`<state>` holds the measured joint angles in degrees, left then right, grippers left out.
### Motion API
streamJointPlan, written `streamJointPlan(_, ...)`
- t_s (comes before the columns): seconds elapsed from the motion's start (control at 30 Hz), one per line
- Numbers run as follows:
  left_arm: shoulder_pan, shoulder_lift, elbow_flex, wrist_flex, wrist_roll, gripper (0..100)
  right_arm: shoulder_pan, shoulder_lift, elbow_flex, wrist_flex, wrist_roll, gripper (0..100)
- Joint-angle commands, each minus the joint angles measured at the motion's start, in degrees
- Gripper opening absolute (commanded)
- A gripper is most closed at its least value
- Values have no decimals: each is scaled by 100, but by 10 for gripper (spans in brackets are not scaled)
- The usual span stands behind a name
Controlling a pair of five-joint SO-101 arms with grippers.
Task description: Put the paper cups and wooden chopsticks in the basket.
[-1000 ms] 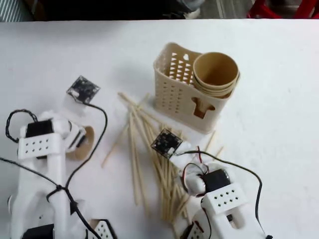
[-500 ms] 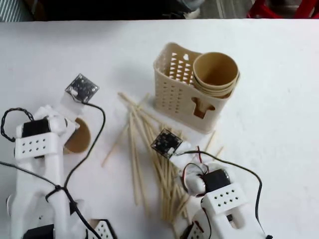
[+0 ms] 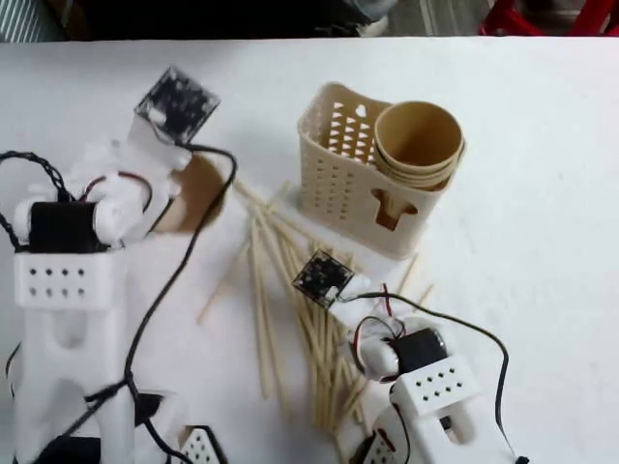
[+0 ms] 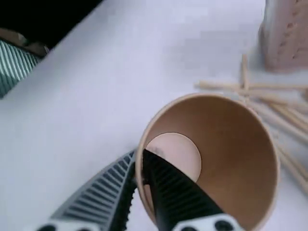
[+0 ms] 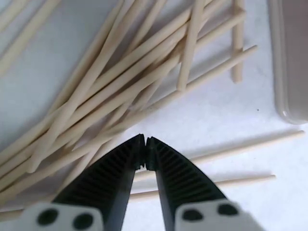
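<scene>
One paper cup (image 4: 226, 159) sits clamped by its wall in left gripper (image 4: 139, 156); next, carry to basket (image 3: 338, 179) near table's (image 3: 542, 116) far edge. Right gripper (image 5: 145, 147) clenched empty over wooden chopsticks (image 5: 120, 82).

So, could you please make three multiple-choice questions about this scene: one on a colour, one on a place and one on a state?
1. What colour is the basket?
A red
B cream
C black

2. Where do the chopsticks lie?
A in the basket
B on the table
C on the floor

3. What is the left gripper doing?
A holding a cup by its rim
B open, empty
C holding a chopstick

1 B: its walls are cream.
2 B: they lie loose on the table beside the basket.
3 A: one finger is inside the cup, the other outside.
</scene>
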<state>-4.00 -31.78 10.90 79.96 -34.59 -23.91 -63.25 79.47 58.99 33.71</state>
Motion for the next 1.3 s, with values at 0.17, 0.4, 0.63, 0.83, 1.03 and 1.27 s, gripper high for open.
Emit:
streamJointPlan(0.17,1534,-57,-2013,-404,985,22,4,-22,-44,-84,35,24)
streamJointPlan(0.4,2782,-48,-2057,-1380,1064,21,4,-13,-44,-84,35,24)
streamJointPlan(0.63,3327,716,-2541,-1802,1116,21,4,-13,-44,-84,35,24)
streamJointPlan(0.83,3415,1675,-3534,-1723,1574,21,-4,-13,-44,-84,35,24)
streamJointPlan(1.03,3855,2475,-4299,-1319,1582,21,-4,-13,-44,-84,35,24)
streamJointPlan(1.27,4127,3125,-4510,-1240,1591,21,-4,-13,-44,-84,35,24)
